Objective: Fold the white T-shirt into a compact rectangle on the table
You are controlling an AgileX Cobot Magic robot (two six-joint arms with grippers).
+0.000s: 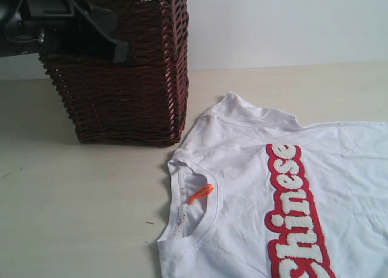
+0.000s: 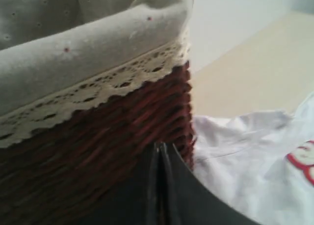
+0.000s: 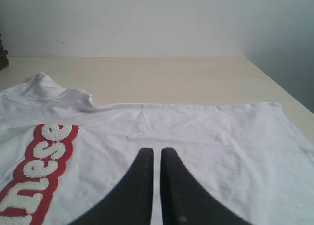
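Observation:
The white T-shirt [image 1: 242, 187] lies spread flat on the table [image 1: 73, 199], collar toward the left, with its orange neck tag [image 1: 200, 194] and red-outlined lettering [image 1: 297, 205] facing up. One sleeve points toward the far wall. My left gripper [image 1: 120, 51] hangs up against the side of the wicker basket, jaws pressed together and empty; in the left wrist view the left gripper [image 2: 162, 147] sits beside the shirt [image 2: 245, 156]. The right gripper [image 3: 157, 152] hovers over the shirt's body [image 3: 206, 132], fingers nearly touching, nothing between them. It is out of the exterior view.
A tall brown wicker basket [image 1: 127, 90] with white lace edging [image 2: 98, 90] and a grey cloth liner [image 2: 73, 43] stands at the back left, close to the shirt's far sleeve. A pale wall runs behind the table. The table's right edge [image 3: 289, 102] lies past the shirt's hem.

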